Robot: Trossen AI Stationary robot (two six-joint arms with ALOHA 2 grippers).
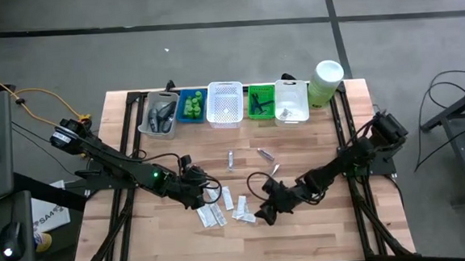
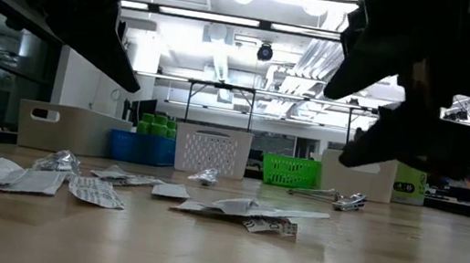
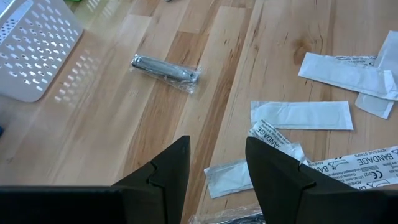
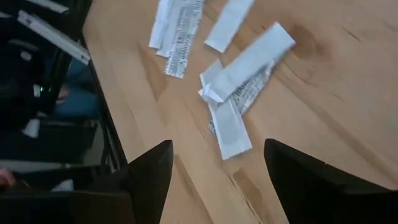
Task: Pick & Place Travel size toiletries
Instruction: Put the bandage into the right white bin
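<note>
Both arms reach inward over the wooden tabletop [image 1: 319,230]: left gripper [image 1: 202,191] and right gripper [image 1: 267,212] sit low on either side of a scatter of flat white sachets [image 1: 225,208]. Three small silvery tubes [image 1: 264,154] lie apart nearer the middle. Along the far edge stands a row of baskets [image 1: 223,103], with a pale-green canister [image 1: 325,82] at its right end.
</note>
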